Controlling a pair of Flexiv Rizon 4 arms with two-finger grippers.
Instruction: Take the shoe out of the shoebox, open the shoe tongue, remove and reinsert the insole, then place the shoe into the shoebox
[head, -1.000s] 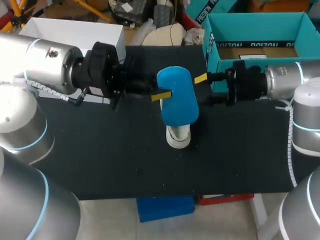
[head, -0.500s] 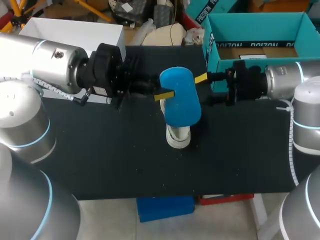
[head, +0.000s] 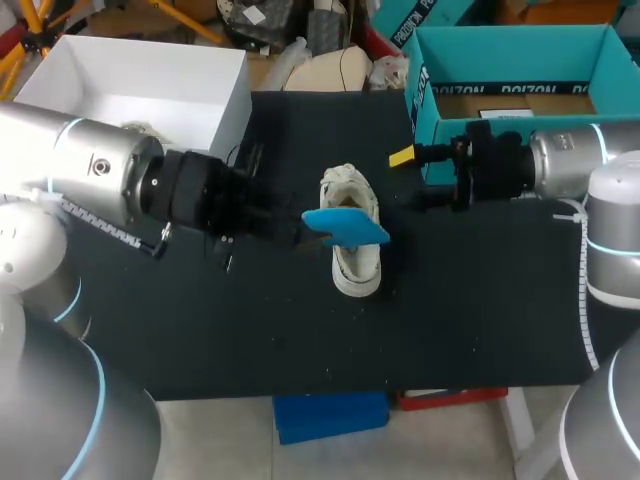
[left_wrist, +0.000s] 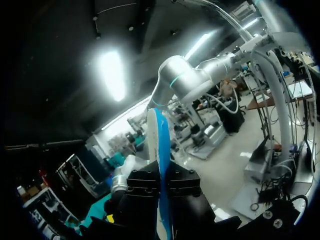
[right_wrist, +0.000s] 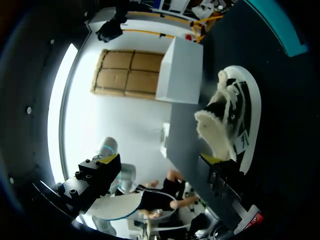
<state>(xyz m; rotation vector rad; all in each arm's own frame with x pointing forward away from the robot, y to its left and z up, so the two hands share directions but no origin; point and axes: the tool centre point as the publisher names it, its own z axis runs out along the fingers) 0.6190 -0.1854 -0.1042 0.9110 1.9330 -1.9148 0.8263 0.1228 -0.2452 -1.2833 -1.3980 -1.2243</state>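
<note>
Shoe (head: 355, 268) sits upright; left fingers (left_wrist: 144, 194) clamp the blue insole (head: 345, 226) over it; right fingers (right_wrist: 98, 175) spread wide, empty.

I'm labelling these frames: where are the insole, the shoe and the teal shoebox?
insole (head: 347, 226), head view, middle of its blue surface.
shoe (head: 357, 272), head view, white end below the insole.
shoebox (head: 510, 55), head view, inner back wall.

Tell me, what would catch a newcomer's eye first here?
The bright blue insole stands out first, clamped in the left arm's jaws over the middle of the black table. Under it lies a white shoe. The open teal shoebox sits at the table's far right corner, next to the right arm's jaws, which are open and empty.
</note>
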